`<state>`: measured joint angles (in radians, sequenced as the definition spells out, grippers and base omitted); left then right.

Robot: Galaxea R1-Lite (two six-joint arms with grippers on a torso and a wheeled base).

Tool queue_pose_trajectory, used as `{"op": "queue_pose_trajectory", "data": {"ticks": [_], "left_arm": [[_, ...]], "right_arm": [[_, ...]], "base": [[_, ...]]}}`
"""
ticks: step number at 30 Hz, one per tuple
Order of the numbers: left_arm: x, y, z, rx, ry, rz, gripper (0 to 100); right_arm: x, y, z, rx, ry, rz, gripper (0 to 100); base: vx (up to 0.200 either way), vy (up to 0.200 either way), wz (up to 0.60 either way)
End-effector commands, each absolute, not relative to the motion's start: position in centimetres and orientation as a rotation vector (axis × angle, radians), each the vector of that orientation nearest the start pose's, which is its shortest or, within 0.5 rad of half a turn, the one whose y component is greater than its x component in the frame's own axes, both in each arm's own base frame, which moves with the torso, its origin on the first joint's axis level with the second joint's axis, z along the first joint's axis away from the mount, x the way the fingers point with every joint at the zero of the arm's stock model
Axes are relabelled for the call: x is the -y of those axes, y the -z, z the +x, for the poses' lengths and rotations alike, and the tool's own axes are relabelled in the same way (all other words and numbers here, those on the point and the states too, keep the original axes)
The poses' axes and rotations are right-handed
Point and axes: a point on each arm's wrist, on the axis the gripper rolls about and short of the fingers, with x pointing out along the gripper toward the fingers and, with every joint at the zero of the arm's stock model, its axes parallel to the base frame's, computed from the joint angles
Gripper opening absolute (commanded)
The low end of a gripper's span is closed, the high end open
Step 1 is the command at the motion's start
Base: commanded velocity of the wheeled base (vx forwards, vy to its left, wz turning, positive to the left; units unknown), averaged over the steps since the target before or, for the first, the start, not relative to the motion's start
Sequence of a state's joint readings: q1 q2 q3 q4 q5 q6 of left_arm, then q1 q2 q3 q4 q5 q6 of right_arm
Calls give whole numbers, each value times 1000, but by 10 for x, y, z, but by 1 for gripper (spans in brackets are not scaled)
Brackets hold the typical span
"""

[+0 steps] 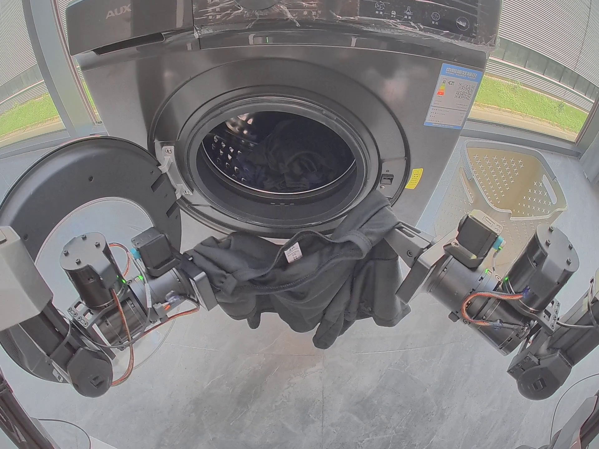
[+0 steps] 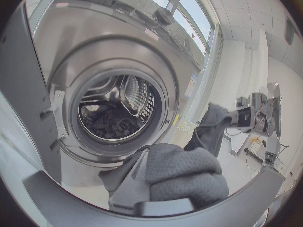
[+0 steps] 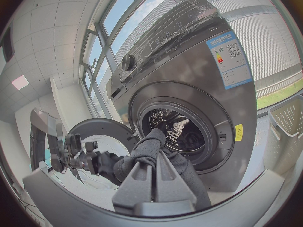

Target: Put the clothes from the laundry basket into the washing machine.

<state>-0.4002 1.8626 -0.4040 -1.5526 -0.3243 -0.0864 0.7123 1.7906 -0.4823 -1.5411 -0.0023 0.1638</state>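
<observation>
A dark grey garment [image 1: 306,275] hangs stretched between both grippers, just below the washing machine's open porthole [image 1: 281,157]. My left gripper [image 1: 198,275] is shut on its left end [image 2: 180,174]. My right gripper [image 1: 394,232] is shut on its right end [image 3: 151,155]. The garment's middle sags toward the floor, a white label showing. Dark clothes [image 1: 293,157] lie inside the drum [image 2: 110,123]. The laundry basket [image 1: 515,188] stands to the right of the machine, with no clothes showing in it.
The round machine door [image 1: 81,201] stands swung open at the left, behind my left arm. Grey tiled floor [image 1: 299,388] lies below the garment. Windows run behind the machine.
</observation>
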Motion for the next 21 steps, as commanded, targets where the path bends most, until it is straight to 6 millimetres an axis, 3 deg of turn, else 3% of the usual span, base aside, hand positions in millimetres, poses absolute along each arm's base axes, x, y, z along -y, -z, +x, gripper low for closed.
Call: {"op": "queue_pose_trajectory", "data": {"ticks": [1,5,12,21], "left_arm": [[104,-158,252,166,694,-100,0],[93,-169,255,209,658,-98,0],[86,-189,243,273,654,-139,0],[81,-190,244,277,636,-139,0]], "right_arm": [[-179,-159,222,143,-686,221,0],[-175,-162,224,154,-671,224,0],[-177,-172,229,201,-623,241,0],[-177,-192,230,278,-595,271,0]], "base": [[0,0,0],[0,0,0],[0,0,0],[0,0,0]]}}
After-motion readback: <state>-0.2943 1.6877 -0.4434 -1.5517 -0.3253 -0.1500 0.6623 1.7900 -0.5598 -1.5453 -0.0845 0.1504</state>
